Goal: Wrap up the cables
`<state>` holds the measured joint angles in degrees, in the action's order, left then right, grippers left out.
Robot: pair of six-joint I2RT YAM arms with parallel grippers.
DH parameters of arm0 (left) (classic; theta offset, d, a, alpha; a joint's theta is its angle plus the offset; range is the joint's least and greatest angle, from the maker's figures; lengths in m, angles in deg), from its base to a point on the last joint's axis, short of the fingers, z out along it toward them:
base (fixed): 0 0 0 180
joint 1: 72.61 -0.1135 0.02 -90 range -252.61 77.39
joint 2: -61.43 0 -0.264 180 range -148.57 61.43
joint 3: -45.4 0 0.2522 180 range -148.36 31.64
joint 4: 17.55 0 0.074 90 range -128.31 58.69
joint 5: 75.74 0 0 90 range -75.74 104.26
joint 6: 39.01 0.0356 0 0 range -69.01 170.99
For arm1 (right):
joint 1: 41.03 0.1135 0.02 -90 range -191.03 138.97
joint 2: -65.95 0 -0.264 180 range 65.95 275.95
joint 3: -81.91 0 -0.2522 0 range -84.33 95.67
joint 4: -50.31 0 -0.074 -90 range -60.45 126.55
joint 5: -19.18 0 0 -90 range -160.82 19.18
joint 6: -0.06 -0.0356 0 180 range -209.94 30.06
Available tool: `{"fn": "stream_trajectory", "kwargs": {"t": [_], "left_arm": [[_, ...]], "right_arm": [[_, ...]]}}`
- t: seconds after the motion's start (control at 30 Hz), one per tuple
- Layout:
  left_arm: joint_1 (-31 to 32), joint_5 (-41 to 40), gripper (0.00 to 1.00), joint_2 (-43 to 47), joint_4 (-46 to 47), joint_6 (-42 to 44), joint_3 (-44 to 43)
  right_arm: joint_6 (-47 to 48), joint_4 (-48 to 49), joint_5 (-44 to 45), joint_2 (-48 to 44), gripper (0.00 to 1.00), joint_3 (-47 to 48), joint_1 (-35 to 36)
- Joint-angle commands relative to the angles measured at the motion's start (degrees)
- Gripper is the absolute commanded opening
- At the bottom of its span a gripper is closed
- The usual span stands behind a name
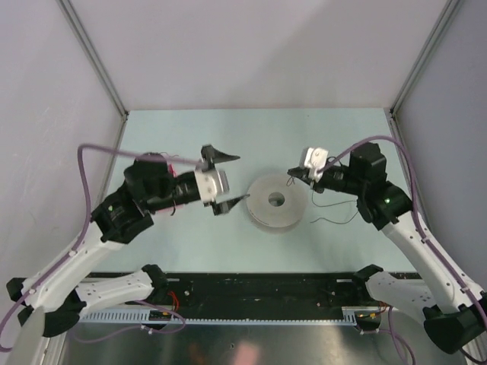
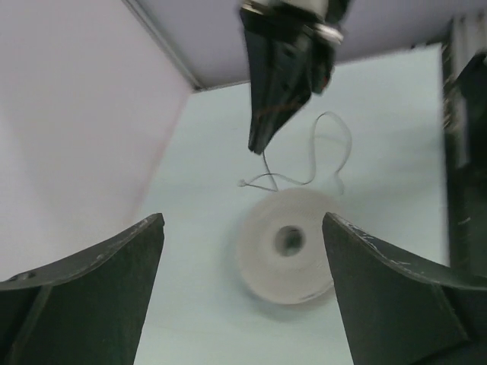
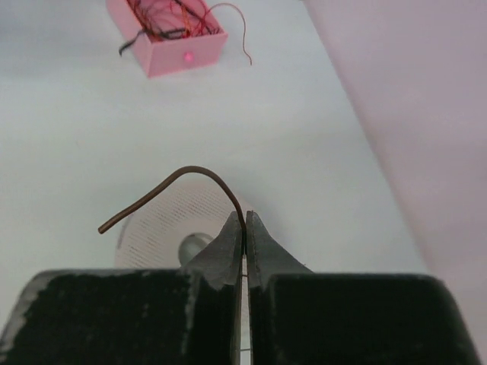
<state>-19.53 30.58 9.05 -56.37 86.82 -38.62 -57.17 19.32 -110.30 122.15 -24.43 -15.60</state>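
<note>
Closest to the right wrist lens, the right gripper [image 3: 244, 228] has its two dark fingers pressed flat together, with one of the cables [image 3: 190, 169] pinched between the tips. From that pinch the thin brown strand rises, arcs over and ends free in the air above the spool [image 3: 156, 224], which lies flat on the surface [image 1: 190, 129] just beyond the fingertips. Seen from overhead, this gripper hangs at the spool's far right edge, its tips just short of the rim. The rest of the strand trails off on the spool's right side – a loose, hair-thin curl lying on the surface, apart from the spool's wall.

The left gripper [image 1: 242, 178] stands on the opposite side of the spool, jaws spread wide and nothing between them. One finger reaches toward the spool's near left rim, the other points past its far side. Its own camera looks between the two fingers straight at the pale round spool and its dark centre hole, and beyond the spool it sees the other gripper's tip with the strand looping down from it (pale and blurred there).

Past the spool in the right wrist view sits a pink box [image 3: 183, 46] – open-topped, with red and dark wires tangled inside and a small red light on its face.
</note>
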Motion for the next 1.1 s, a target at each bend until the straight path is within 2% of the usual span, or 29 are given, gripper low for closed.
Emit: {"fn": "stream_trajectory", "kwargs": {"t": [0.0,0.13,0.33,0.77,1.07], "left_arm": [[-9.12,19.74,0.85,-7.25,-1.13,-33.02,-7.28],[-11.64,35.87,0.68,-16.19,-1.42,-49.44,-11.58],[-10.3,34.61,0.54,-19.58,-0.9,-53.71,-9.53],[-9.87,33.07,0.37,-21.59,-0.65,-53.99,-6.72],[-11.75,32.36,0.37,-21.66,-0.57,-54.37,-6.38]], "right_arm": [[20.98,-7.01,14.95,-1.61,0.0,1.0,7.09],[24.86,-5.0,28.99,-1.05,0.0,1.01,15.66],[25.73,-4.04,38.71,0.25,0.0,0.98,23.7],[27.06,-4.19,39.2,0.29,0.0,0.96,28.18],[27.27,-5.61,37.96,-0.77,0.0,1.01,28.44]]}}
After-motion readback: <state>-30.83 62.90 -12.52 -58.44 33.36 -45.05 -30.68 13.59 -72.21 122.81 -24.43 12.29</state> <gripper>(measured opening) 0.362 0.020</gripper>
